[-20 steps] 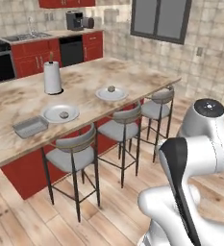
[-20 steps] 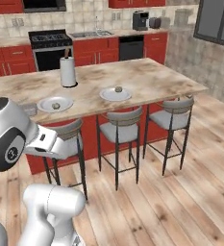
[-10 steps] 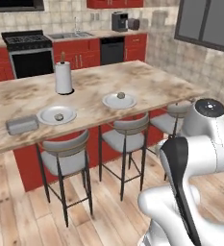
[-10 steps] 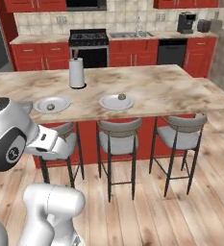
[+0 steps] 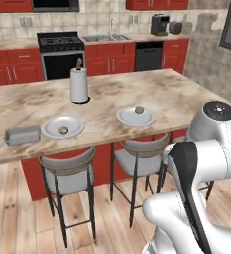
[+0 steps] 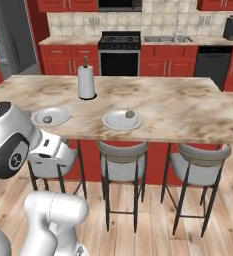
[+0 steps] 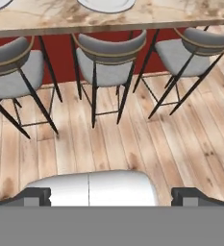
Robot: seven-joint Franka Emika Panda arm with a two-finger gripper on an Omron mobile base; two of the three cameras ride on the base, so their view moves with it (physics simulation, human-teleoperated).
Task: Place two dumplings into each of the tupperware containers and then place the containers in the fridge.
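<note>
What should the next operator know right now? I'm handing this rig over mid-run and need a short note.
Gripper: open, empty, pointed down at the wooden floor in front of the grey-seated bar stools.
Small tan dumplings: one on the left round white plate, one on the right round white plate, both on the marble-topped island.
One shallow grey tupperware container sits left of the left plate, and looks empty.
Done: nothing packed yet.
Left: fill the containers with dumplings, then move them to the fridge.
</note>
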